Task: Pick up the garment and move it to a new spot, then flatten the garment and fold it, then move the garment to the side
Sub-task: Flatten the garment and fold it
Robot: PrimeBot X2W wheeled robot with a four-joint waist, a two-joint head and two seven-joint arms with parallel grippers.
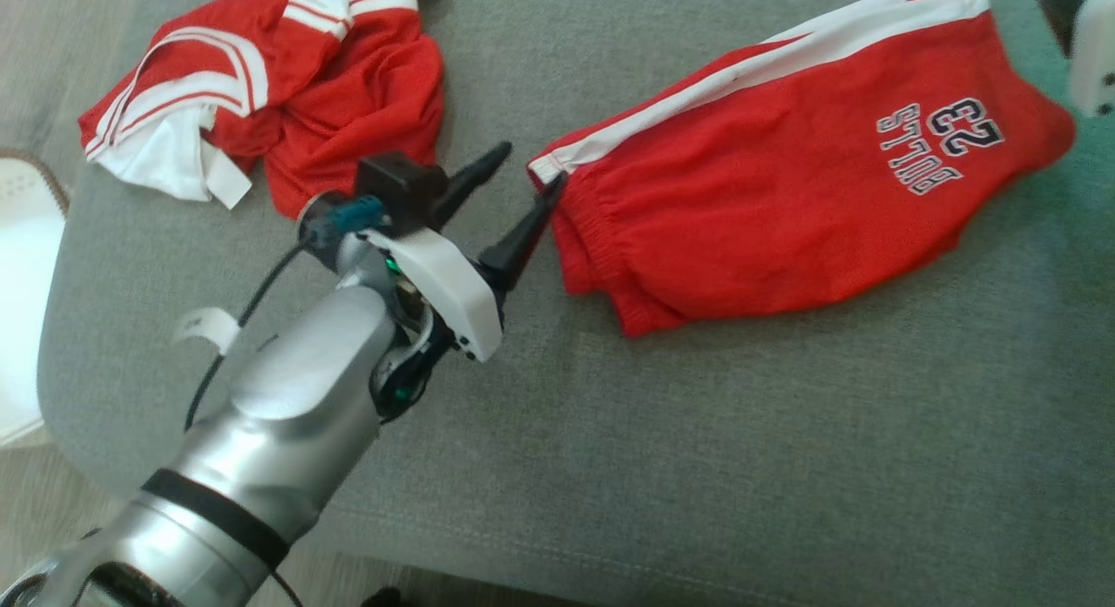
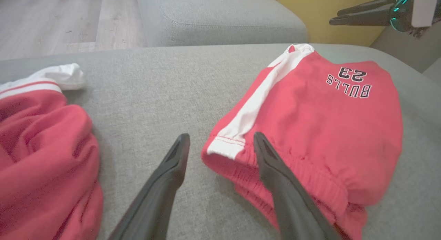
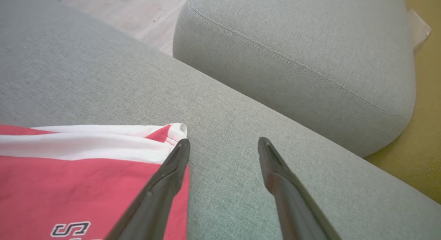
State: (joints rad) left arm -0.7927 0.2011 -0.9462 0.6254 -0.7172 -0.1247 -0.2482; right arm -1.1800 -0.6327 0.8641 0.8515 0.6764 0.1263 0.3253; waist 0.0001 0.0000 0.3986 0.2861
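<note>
The garment [image 1: 784, 206], red shorts with a white side stripe and "BULLS 23" lettering, lies folded on the grey cushion [image 1: 697, 433]. My left gripper [image 1: 528, 167] is open at the waistband's white corner, and one finger [image 2: 275, 171] lies over the elastic edge of the shorts [image 2: 310, 123] while the other is over bare cushion. My right gripper [image 3: 224, 141] is open too, at the far end of the garment [image 3: 86, 174]. Its left finger [image 3: 165, 178] lies over the hem corner. Neither gripper holds any cloth. The right gripper [image 2: 365, 14] is also seen hovering beyond the shorts.
A second red and white garment [image 1: 287, 93] lies crumpled at the cushion's upper left, close to my left arm. Another grey cushion [image 3: 296, 50] sits beyond a gap, with wooden floor [image 2: 51, 19] to the left of it. A white object [image 1: 22, 285] stands at the left edge.
</note>
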